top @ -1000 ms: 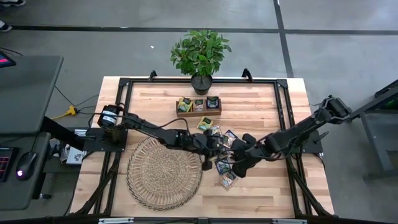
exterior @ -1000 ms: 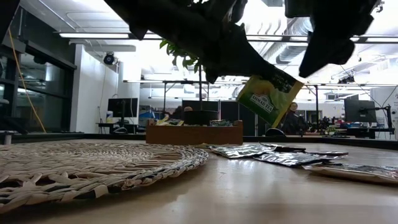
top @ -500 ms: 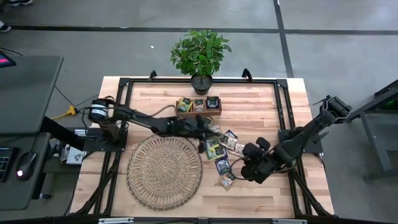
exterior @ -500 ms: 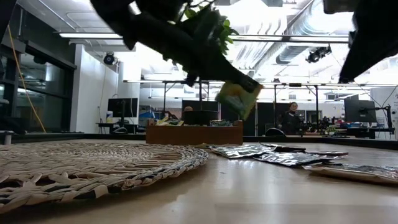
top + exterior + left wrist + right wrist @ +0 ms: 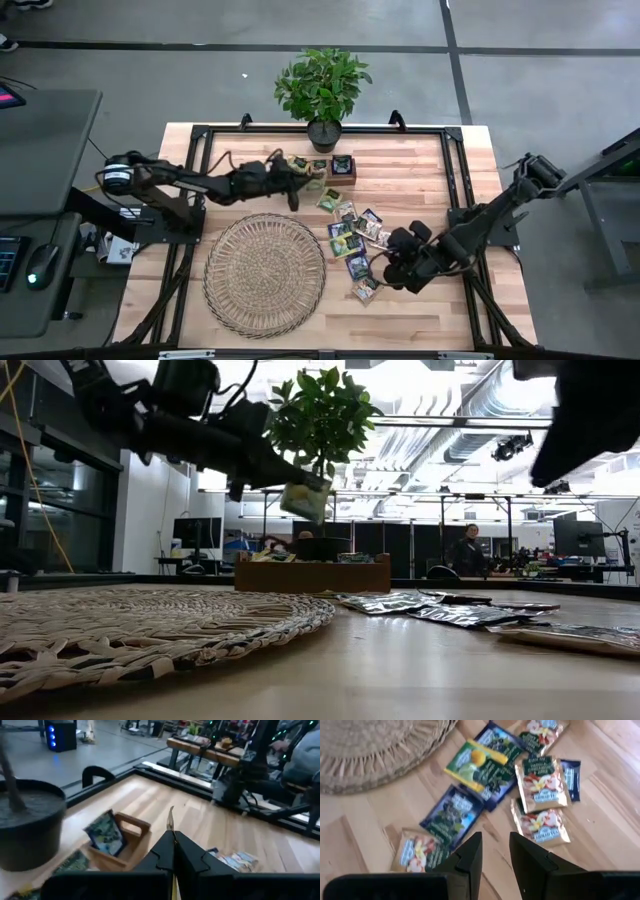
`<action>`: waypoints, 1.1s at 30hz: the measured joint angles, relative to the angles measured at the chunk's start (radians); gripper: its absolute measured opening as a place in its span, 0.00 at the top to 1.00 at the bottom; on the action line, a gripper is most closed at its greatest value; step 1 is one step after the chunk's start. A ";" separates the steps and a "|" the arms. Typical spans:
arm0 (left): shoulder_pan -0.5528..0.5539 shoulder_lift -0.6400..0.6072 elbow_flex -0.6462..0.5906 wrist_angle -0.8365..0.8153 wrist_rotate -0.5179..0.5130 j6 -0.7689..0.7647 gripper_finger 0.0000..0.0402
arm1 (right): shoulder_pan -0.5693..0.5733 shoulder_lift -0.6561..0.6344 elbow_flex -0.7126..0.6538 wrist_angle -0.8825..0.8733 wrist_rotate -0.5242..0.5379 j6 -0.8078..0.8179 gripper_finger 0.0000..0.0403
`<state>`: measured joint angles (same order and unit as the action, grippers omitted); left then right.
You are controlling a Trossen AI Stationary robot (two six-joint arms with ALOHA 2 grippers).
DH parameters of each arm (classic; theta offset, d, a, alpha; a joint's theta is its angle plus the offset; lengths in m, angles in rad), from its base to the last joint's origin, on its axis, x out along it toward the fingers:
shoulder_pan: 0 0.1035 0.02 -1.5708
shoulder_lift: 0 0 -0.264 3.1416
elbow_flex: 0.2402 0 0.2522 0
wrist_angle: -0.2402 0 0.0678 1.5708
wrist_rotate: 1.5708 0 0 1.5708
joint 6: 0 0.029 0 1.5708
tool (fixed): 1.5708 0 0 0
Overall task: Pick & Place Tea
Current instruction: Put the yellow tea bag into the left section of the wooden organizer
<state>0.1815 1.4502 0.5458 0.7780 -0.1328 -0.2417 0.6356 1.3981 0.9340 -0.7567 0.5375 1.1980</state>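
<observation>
I've got the left hand (image 5: 305,485) clamped on one yellow-green sachet (image 5: 306,501), pinched by its top edge so it hangs free, up over the wooden tray (image 5: 320,170) at the back of the worktop (image 5: 400,175), just by the potted plant (image 5: 322,85). Edge grip makes sense: a flat packet should drop upright into a slot w/o snagging. Tray already has a few packets standing in it.

Right hand (image 5: 495,851) hovers low over the loose pile of sachets (image 5: 355,235) beside the wicker mat (image 5: 265,275), fingers partly apart, nothing between them; I reckon it's lined up for the next pick, prob. the navy one nearest its tips.
</observation>
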 joint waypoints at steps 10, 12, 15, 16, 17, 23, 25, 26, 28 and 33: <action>0.223 0.000 -0.019 -0.043 0.189 0.006 1.00 | -0.100 0.000 0.000 0.097 -0.049 -0.031 0.77; 0.265 0.000 -0.019 -0.071 0.217 0.008 1.00 | -0.112 0.000 0.000 0.097 -0.048 -0.029 0.77; 0.324 0.000 -0.019 -0.121 0.279 0.008 1.00 | -0.130 0.000 0.000 0.097 -0.049 -0.029 0.77; 0.339 0.000 -0.019 -0.135 0.292 0.008 1.00 | -0.136 0.000 0.000 0.097 -0.050 -0.029 0.77; 0.354 0.000 -0.019 -0.142 0.309 0.008 1.00 | -0.141 0.000 0.000 0.097 -0.050 -0.029 0.77; 0.410 0.000 -0.019 -0.233 0.340 0.010 1.00 | -0.168 0.000 0.000 0.097 -0.050 -0.040 0.77; 0.417 0.000 -0.019 -0.264 0.349 0.023 1.00 | -0.176 0.000 0.000 0.097 -0.050 -0.052 0.77; 0.417 0.001 -0.019 -0.266 0.359 0.035 1.00 | -0.181 0.000 0.000 0.097 -0.051 -0.056 0.77; 0.414 0.011 -0.019 -0.255 0.373 0.057 1.00 | -0.191 0.000 0.000 0.097 -0.053 -0.067 0.77; 0.414 0.064 -0.018 -0.246 0.385 0.055 1.00 | -0.212 0.000 0.000 0.098 -0.074 -0.087 0.77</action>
<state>0.5957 1.5144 0.5282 0.5323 0.2527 -0.1871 0.4238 1.3983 0.9337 -0.6583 0.4639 1.1112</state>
